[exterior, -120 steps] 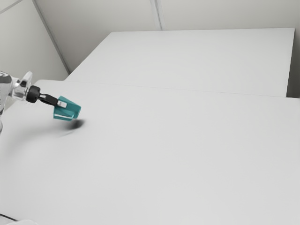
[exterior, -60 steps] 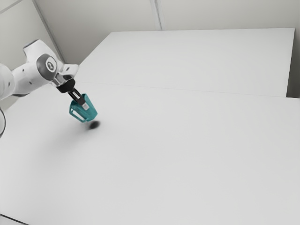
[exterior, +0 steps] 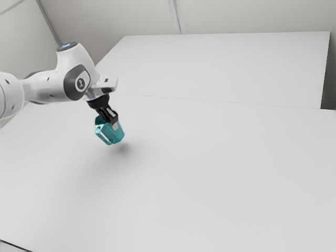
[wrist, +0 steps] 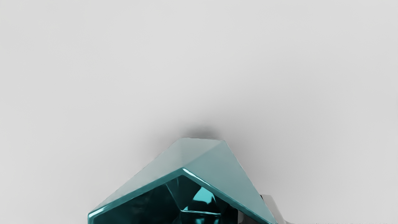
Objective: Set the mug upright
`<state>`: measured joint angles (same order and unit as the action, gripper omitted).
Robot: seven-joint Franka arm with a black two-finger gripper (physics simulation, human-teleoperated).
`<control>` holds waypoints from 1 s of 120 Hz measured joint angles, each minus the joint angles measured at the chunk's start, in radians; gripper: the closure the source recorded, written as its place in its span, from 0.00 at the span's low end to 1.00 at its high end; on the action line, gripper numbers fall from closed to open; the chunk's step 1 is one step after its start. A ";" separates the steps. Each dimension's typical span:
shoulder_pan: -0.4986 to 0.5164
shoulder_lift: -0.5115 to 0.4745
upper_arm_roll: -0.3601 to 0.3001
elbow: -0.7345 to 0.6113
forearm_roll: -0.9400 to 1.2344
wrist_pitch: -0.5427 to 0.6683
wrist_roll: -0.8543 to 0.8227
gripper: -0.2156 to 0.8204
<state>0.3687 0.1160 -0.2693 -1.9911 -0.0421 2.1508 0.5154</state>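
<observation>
Teal and glossy, the mug (exterior: 116,136) is held a little clear of the tabletop (exterior: 210,168), as far as I can judge from its soft shadow (exterior: 124,149), around nine o'clock from the middle of the exterior view. It leans there, mouth toward eleven, base toward five, with the handle (exterior: 103,136) on its lower-left flank, toward eight. I'd take it for rigid and fairly light, ceramic or hard plastic; the faceted walls look smooth enough to slip or swivel if pinched loosely, and a hard landing on one edge of the base might chip it. The wall just below the rim (wrist: 136,193) seems a sound place to take hold, well down over the edge, leaving the base free to meet the surface.

That is where the tool (exterior: 112,123) has it: closed down on the wall, one finger outside (wrist: 273,207) and the other within the mouth, parted only by the wall's thickness. The tool slants down toward five o'clock, while the arm (exterior: 44,88) reaches in from nine and bends down at the wrist. To my eye the lean wants taking out before the base is lowered flat and let go.
</observation>
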 joint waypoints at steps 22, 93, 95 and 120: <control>-0.001 -0.072 -0.024 -0.097 0.004 0.007 -0.128 0.95; -0.003 -0.047 -0.054 -0.175 0.006 0.052 -0.354 0.95; -0.002 -0.045 -0.054 -0.175 0.006 0.053 -0.358 0.95; -0.001 -0.026 -0.055 -0.174 0.018 0.063 -0.397 0.95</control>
<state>0.3678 0.0896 -0.3241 -2.1649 -0.0237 2.2142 0.1182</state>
